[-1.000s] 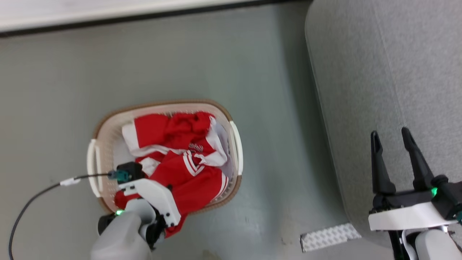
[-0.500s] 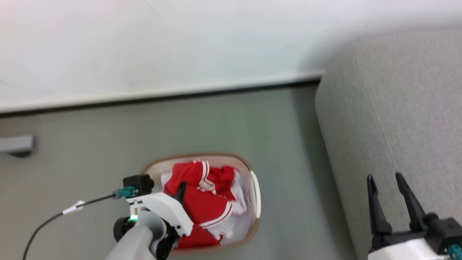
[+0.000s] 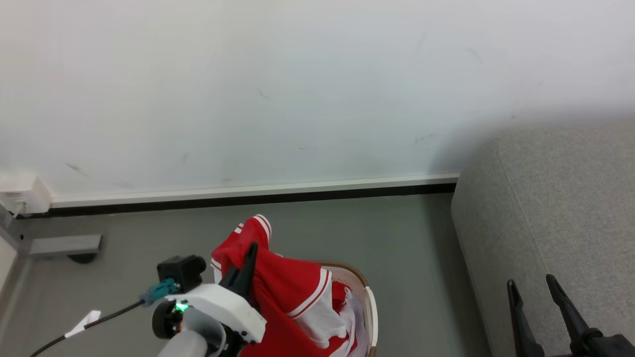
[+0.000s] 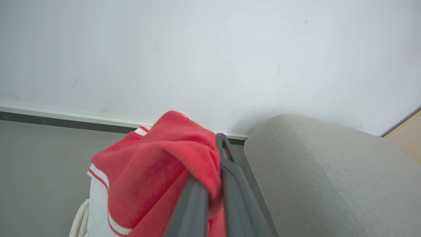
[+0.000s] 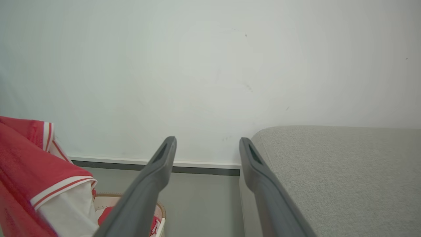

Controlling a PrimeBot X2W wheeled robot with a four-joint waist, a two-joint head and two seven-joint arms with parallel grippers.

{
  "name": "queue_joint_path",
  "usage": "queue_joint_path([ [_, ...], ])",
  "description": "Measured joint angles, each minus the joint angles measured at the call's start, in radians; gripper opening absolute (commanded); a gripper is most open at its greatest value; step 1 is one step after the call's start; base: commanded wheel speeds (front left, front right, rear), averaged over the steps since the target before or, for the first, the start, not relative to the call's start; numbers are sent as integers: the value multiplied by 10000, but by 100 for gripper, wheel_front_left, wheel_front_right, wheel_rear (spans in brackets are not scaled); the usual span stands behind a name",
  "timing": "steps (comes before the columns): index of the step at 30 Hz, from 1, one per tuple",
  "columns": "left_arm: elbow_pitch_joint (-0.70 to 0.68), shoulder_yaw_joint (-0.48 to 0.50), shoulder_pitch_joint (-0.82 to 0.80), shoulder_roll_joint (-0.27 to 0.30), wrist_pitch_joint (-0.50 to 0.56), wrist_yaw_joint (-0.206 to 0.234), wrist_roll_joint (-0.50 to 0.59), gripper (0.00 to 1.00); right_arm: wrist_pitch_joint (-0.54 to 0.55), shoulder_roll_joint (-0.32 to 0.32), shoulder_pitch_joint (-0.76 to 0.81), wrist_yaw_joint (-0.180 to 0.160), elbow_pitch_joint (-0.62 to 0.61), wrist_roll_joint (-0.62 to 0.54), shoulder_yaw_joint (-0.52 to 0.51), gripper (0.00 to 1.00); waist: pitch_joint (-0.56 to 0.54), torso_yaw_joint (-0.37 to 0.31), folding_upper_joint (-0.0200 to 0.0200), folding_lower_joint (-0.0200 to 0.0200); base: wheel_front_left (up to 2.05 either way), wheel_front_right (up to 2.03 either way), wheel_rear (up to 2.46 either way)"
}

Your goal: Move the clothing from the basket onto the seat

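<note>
Two grippers appear in the head view. The left gripper (image 3: 250, 258) sits at 7 o'clock in that view, its fingers pressed together on a fold of the clothing (image 3: 290, 292), which is red fabric with white stripes and white trim. The gripped fold is raised above the basket (image 3: 356, 274). The rest of the garment hangs from the fingers down into the basket, where more red and white fabric lies. The basket stands on the grey floor (image 3: 407, 233) at 6 o'clock, with its brown rim and one white handle showing on the 3 o'clock side of the garment.

The right gripper (image 3: 531, 282) sits at 5 o'clock, fingers spread apart and holding nothing, in front of the seat (image 3: 555, 208). The seat fills the view from 3 to 5 o'clock. It lies at 3 o'clock from the basket, with a strip of floor between them.

In the left wrist view, red fabric drapes over one finger and is pinched between both, and the seat lies at 4 o'clock. In the right wrist view, the white wall (image 5: 210, 65) shows between the parted fingers. The clothing is at 8 o'clock, the basket rim at 7 o'clock and the seat at 4 o'clock.

A black cable (image 3: 99, 320) leaves the left wrist toward 8 o'clock.
</note>
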Motion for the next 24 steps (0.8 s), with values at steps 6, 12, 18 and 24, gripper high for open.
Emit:
queue_joint_path([
  [6, -2090, -13, 887, 679, 73, 545, 343, 0, -10, -77, 104, 0, -280, -92, 228, 100, -407, 207, 0, 1, 0, 0, 0],
  [12, -3221, -113, 1313, 1227, 81, 809, 846, 0, -17, -184, 216, -2, -453, -161, 506, 100, -595, 307, 0, 1, 0, 0, 0],
  [18, -3852, -309, 1525, 1605, 90, 951, 1160, 0, -17, -364, 243, -2, -583, -178, 809, 100, -724, 363, 0, 1, 0, 0, 0],
  [24, -4098, -345, 1628, 1703, 215, 1068, 1185, 0, -17, -495, 243, -2, -769, -176, 1198, 100, -777, 373, 0, 2, 0, 0, 0],
])
